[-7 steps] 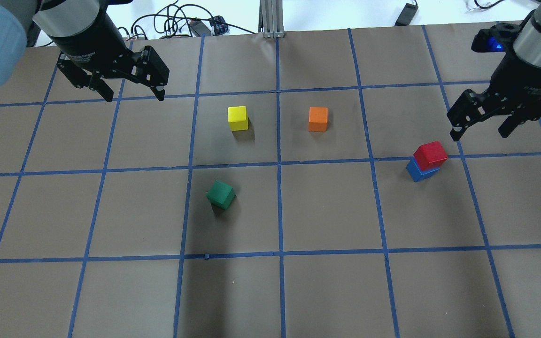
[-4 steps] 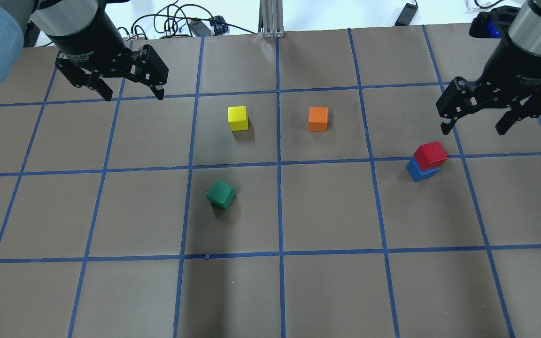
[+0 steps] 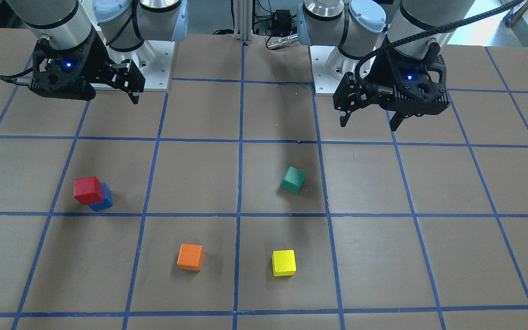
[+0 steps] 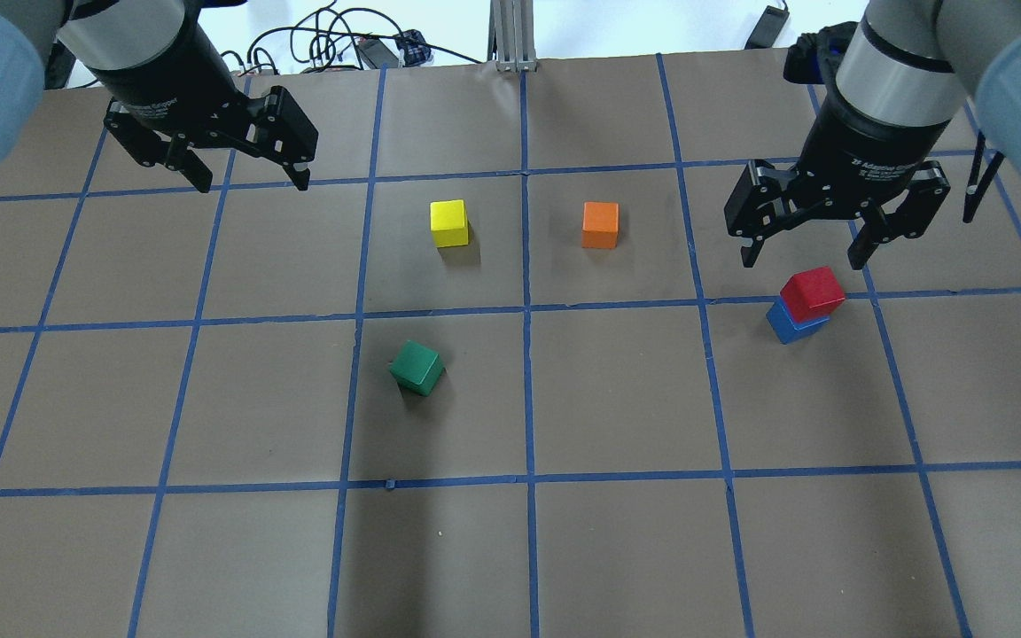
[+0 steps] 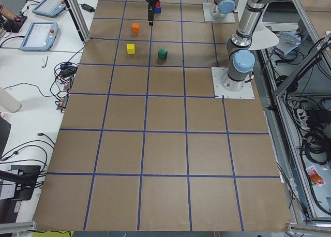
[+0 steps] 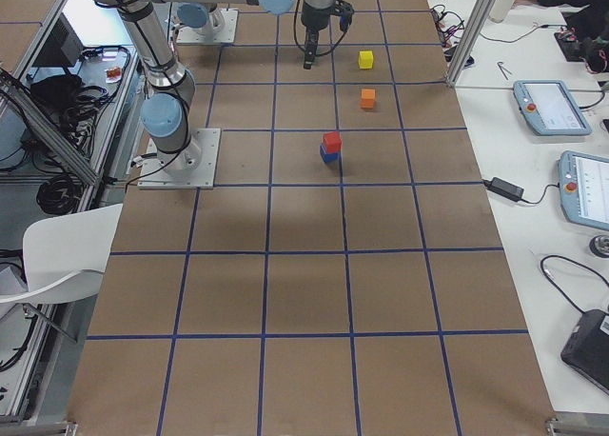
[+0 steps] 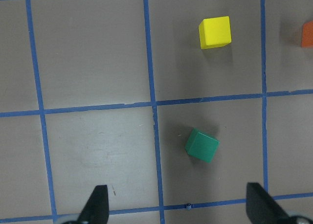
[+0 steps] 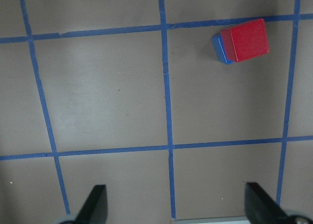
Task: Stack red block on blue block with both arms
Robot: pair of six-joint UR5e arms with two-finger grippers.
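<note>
The red block (image 4: 812, 291) sits on top of the blue block (image 4: 790, 326), slightly offset, at the table's right. The stack also shows in the front view, red (image 3: 88, 189) on blue (image 3: 106, 200), and in the right wrist view (image 8: 249, 39). My right gripper (image 4: 801, 259) is open and empty, hovering just behind the stack and apart from it. My left gripper (image 4: 254, 184) is open and empty, raised over the far left of the table, far from the stack.
A yellow block (image 4: 448, 222) and an orange block (image 4: 600, 224) stand in the middle of the far half. A green block (image 4: 416, 367) lies turned near the centre. Cables lie beyond the table's far edge.
My right gripper has swung left from the table's right edge to just behind the stack, still open. The left gripper and all blocks have stayed put.
</note>
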